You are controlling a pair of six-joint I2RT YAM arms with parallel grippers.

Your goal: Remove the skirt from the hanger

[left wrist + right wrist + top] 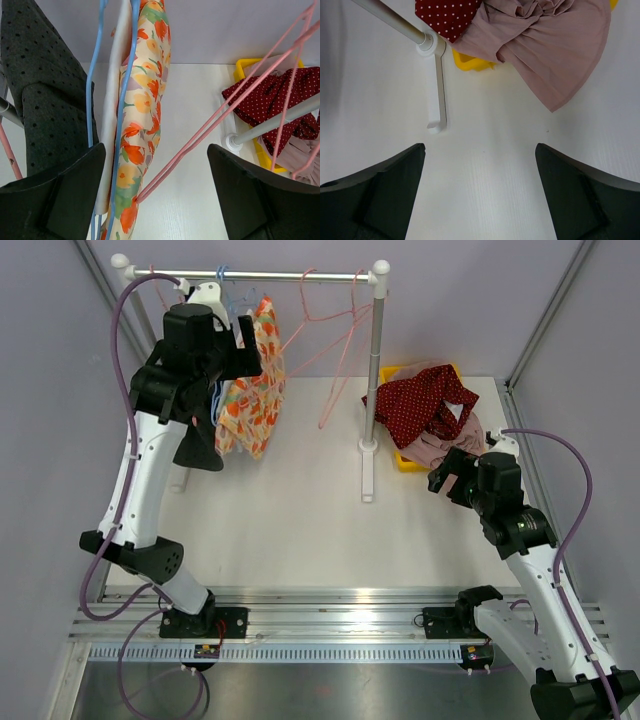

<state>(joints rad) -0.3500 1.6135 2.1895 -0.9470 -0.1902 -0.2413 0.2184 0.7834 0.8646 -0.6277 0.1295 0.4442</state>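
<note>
A floral orange-and-cream skirt (250, 400) hangs on a blue hanger (228, 290) from the rack rail (250, 275). My left gripper (245, 352) is raised at the skirt's upper part. In the left wrist view the left gripper (156, 195) is open; the skirt (140, 125) and blue hanger wire (92, 100) run down just inside the left finger (65, 190), untouched by the right finger. My right gripper (440, 480) is open and empty, well above the table beside the yellow bin; in its wrist view (480, 195) only bare table lies between the fingers.
A dark dotted garment (40, 90) hangs left of the floral skirt. Empty pink hangers (340, 340) dangle from the rail and cross the left wrist view (225, 115). A yellow bin (405, 462) holds a red polka-dot garment (425, 400) and a pink one (555, 55). The rack post's foot (437, 85) stands nearby.
</note>
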